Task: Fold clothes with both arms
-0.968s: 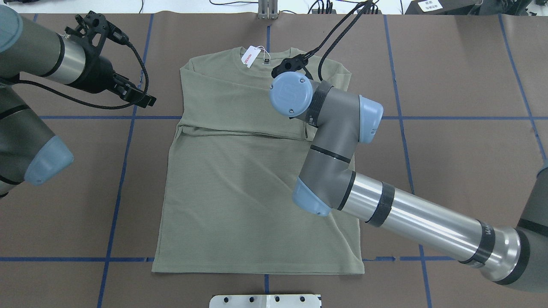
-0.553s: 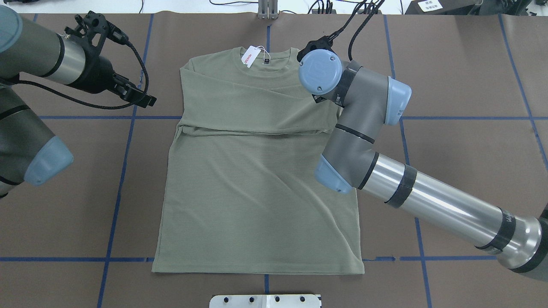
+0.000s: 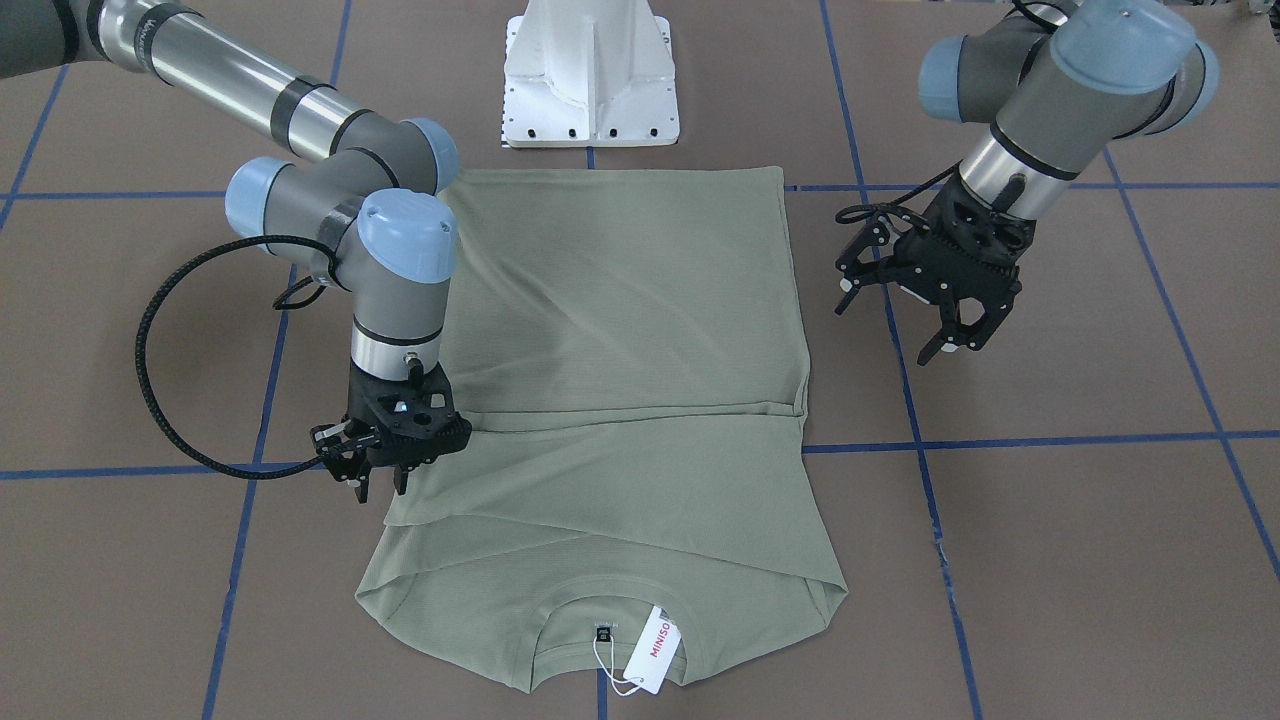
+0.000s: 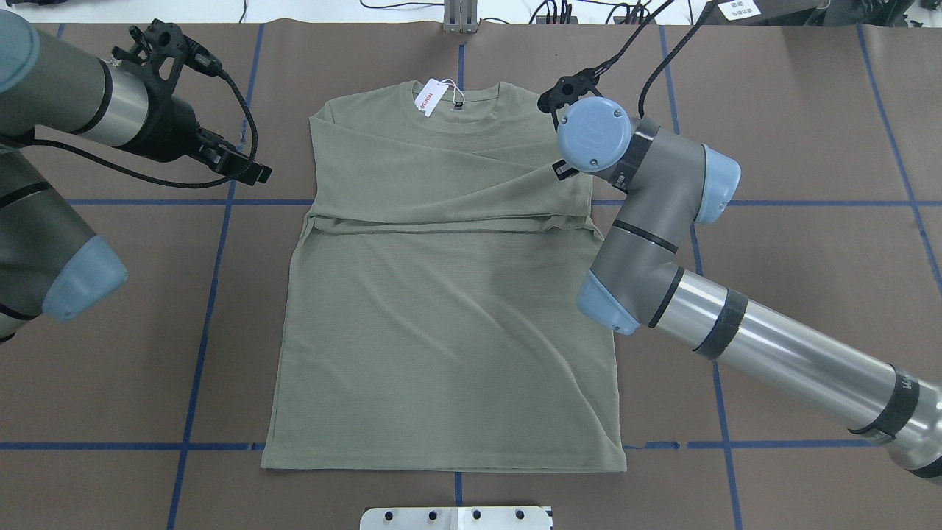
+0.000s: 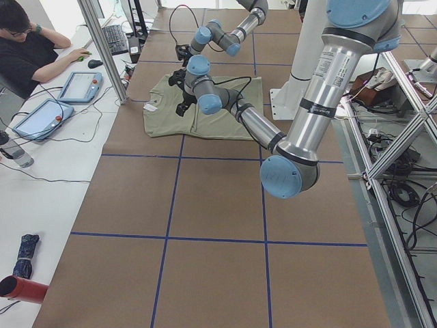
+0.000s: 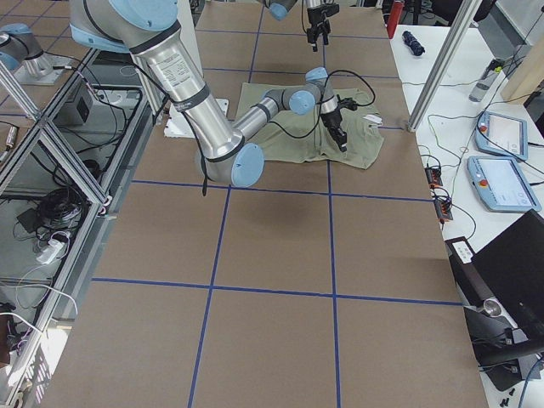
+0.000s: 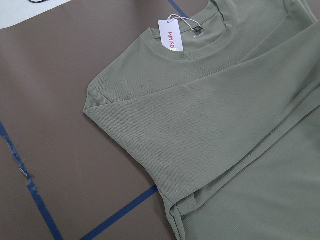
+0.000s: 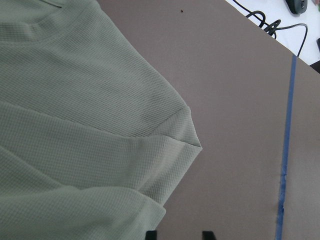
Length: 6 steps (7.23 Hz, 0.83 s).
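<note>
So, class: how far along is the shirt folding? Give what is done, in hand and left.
Done: the shirt lies flat with both sleeves folded across the chest. In hand: nothing is gripped; the right pincer hangs open at the sleeve fold by the shirt's edge, the left pincer hovers open off the other side. Left: the body is at full length, its hem flat, so folding it up likely remains.

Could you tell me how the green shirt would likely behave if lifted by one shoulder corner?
Probably floppy: the shirt lies flat with soft wrinkles, sleeves folded across, so it should drape and unfold. Likely light: the knit looks thin. It may drag on the table.
</note>
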Each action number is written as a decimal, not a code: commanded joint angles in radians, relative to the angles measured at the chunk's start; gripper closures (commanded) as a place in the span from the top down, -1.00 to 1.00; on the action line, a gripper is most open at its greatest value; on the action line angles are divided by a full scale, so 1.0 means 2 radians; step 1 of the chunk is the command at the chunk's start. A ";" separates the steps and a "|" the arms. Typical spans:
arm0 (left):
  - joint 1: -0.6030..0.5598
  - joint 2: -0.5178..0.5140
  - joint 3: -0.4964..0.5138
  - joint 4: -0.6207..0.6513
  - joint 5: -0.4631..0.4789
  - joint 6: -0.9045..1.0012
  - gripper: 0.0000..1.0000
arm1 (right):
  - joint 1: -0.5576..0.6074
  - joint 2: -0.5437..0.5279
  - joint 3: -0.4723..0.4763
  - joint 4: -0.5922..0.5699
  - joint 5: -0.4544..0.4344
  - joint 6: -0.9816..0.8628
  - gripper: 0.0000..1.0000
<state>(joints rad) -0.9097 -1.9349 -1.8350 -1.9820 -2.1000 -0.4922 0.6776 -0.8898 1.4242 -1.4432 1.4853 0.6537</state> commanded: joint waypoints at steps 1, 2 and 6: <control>0.002 -0.001 -0.002 0.000 0.005 -0.049 1.00 | 0.012 -0.006 0.020 0.034 0.088 0.087 1.00; 0.002 -0.001 -0.011 0.001 0.007 -0.078 1.00 | 0.012 -0.014 0.053 0.038 0.137 0.134 1.00; 0.098 0.125 -0.164 0.000 0.098 -0.250 1.00 | -0.098 -0.197 0.320 0.043 0.088 0.373 1.00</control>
<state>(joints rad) -0.8023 -1.7627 -2.0580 -1.9813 -1.9879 -0.8649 0.5796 -1.1668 1.8879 -1.3584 1.7258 1.2532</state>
